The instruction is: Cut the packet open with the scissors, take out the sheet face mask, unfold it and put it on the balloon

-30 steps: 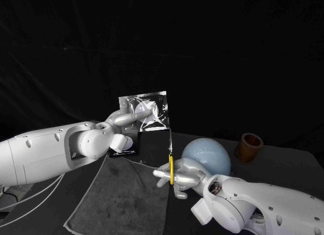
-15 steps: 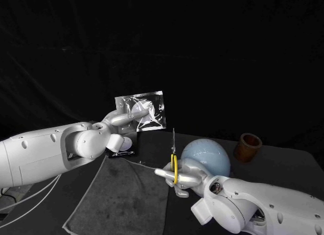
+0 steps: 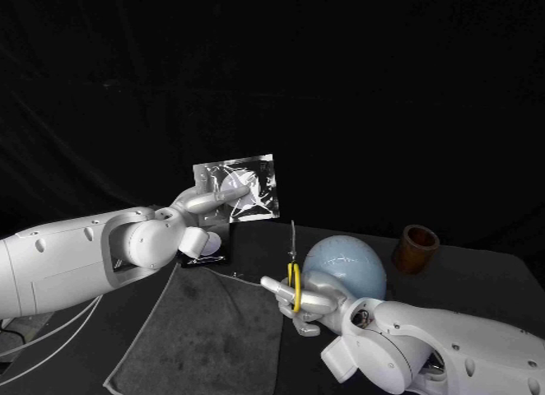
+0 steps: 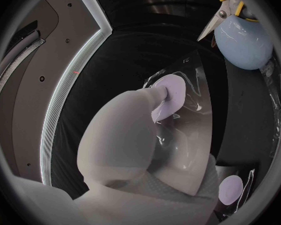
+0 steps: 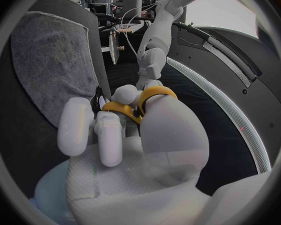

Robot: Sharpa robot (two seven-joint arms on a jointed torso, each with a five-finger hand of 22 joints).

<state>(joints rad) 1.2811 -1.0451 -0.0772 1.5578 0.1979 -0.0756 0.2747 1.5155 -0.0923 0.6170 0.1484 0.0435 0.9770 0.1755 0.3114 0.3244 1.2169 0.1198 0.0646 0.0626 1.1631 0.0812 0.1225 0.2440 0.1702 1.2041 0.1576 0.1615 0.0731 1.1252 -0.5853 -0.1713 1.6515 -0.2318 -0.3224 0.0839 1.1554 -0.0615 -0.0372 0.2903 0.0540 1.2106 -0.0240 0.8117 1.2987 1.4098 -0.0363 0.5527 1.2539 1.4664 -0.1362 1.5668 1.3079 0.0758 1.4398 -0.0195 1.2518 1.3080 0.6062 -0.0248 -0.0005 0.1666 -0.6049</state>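
Closest in, the right hand [image 3: 299, 298] is wrapped round a pair of yellow-handled metal scissors [image 3: 294, 278], so that one's full, not loose. In the right wrist view the yellow loops are hooked round its fingers [image 5: 108, 135]. The thin blades are pointed straight up out of the top of that hand. Whether they're parted at all can't really be made out.

Just past the right hand, right up against its far side, a pale blue egg-shaped balloon [image 3: 347, 262] is sat on the black bench [image 3: 492, 276]. A dark grey felt-like mat [image 3: 213, 329] is spread on the bench beside the right hand, on the side toward the left arm.

Further out and higher, the left hand [image 3: 211, 199] is raised off the bench, with a clear, crinkly square packet [image 3: 239, 188] pinched in it. The packet is held upright above the scissors, and the blade tip ends just under its lower corner. Contact there can't be told. In the left wrist view a pale fingertip [image 4: 168, 92] is pressed flat on the shiny film.

Under the left hand a second shiny packet [image 3: 219, 245] is lying flat on the bench. Farthest off, well apart from the right hand and beyond the balloon, a brown round cup [image 3: 420, 247] is parked on the bench.
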